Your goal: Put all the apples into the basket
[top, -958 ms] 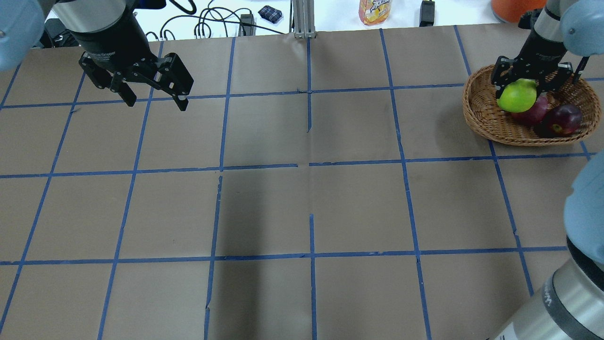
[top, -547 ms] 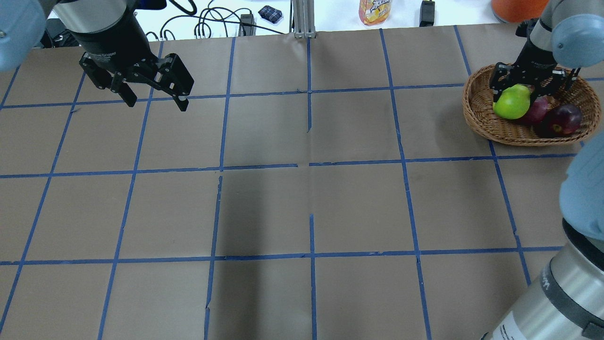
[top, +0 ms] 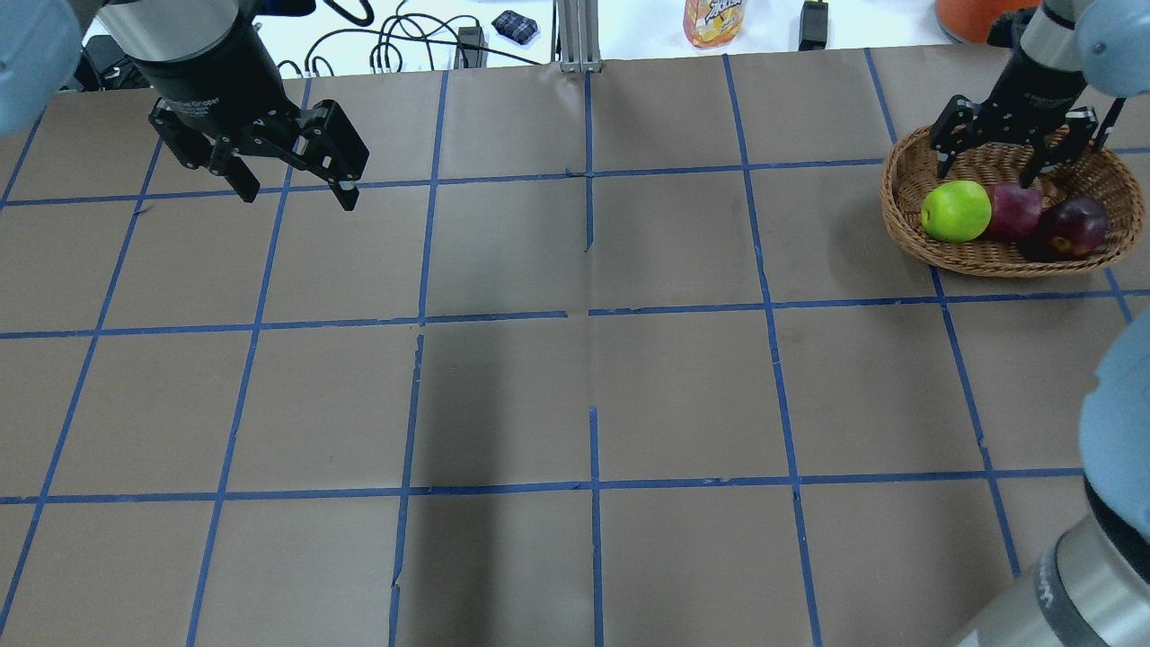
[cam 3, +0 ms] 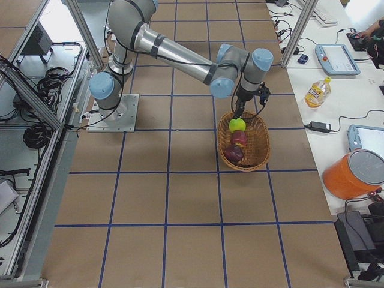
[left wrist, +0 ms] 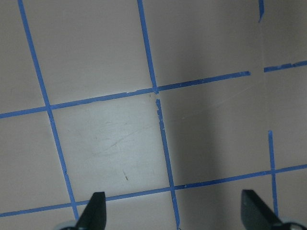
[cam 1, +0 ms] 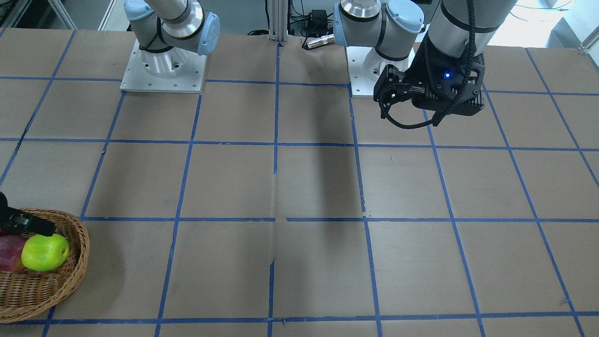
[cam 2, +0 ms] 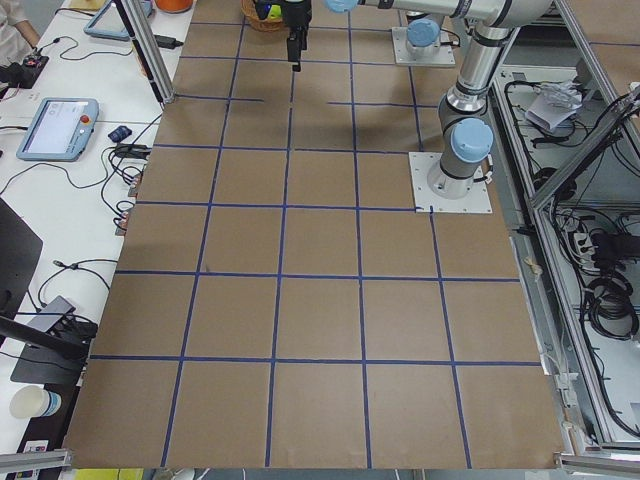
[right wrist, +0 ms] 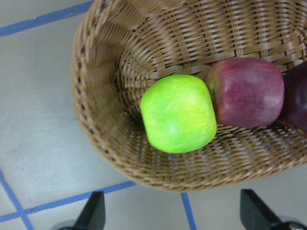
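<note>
The right gripper (top: pixel 1008 157) is hovering over the far side of the shallow oval basket of light-brown woven wicker (top: pixel 907 225), its two black fingers spread wide and holding nothing. Just below it, clear of the fingers, the bright yellow-green apple (right wrist: pixel 178 114) is lying inside the basket. The red apple (right wrist: pixel 247 93) is touching the green one, and the dark maroon-purple apple (top: pixel 1074 226) is sitting against the red one in turn. The basket is resting at the far right of the brown paper tabletop (top: pixel 683 386), which blue tape is dividing into squares. Well apart, over the far left squares, the left gripper (top: pixel 296 193) is hanging empty with its fingers parted. Beyond the table's edge a white bench (top: pixel 629 27) is carrying black cables (top: pixel 395 40) and a yellow bottle (top: pixel 714 20). The green apple is showing smooth skin with a paler yellow patch, while the red apple is looking dull and streaked.
</note>
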Controlling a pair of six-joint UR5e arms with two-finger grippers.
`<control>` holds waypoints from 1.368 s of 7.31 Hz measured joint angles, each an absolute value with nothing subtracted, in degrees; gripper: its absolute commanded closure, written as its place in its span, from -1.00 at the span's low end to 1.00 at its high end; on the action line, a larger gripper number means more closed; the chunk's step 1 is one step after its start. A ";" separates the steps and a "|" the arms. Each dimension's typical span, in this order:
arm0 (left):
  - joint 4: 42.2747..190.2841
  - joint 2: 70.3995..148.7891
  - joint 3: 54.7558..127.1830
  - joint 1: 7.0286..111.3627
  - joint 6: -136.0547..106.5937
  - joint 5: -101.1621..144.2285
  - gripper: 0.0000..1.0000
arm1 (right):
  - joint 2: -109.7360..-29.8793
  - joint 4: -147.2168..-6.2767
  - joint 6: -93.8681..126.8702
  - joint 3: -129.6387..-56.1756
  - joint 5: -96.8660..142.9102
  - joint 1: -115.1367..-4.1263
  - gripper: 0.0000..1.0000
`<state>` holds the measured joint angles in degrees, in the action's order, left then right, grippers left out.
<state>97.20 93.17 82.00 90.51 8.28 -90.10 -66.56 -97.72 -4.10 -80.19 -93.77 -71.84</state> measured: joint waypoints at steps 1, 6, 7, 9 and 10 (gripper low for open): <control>97.21 93.08 82.00 90.52 8.15 -90.13 -1.00 | -70.06 -94.94 -3.94 -80.39 -93.40 -74.17 -1.00; 98.33 92.59 81.96 90.78 4.90 -90.54 -1.00 | -83.63 -83.74 4.32 -81.71 -91.49 -86.27 -1.00; 98.35 92.54 81.99 90.79 4.76 -90.49 -1.00 | -85.86 -82.87 5.18 -82.83 -89.38 -88.28 -1.00; 98.35 92.51 82.00 90.79 4.66 -90.38 -1.00 | -92.61 -82.32 5.11 -89.42 -85.63 -89.43 -1.00; 98.35 92.45 82.00 90.79 4.63 -90.26 -1.00 | -96.14 -84.05 4.70 -93.54 -85.17 -89.24 -1.00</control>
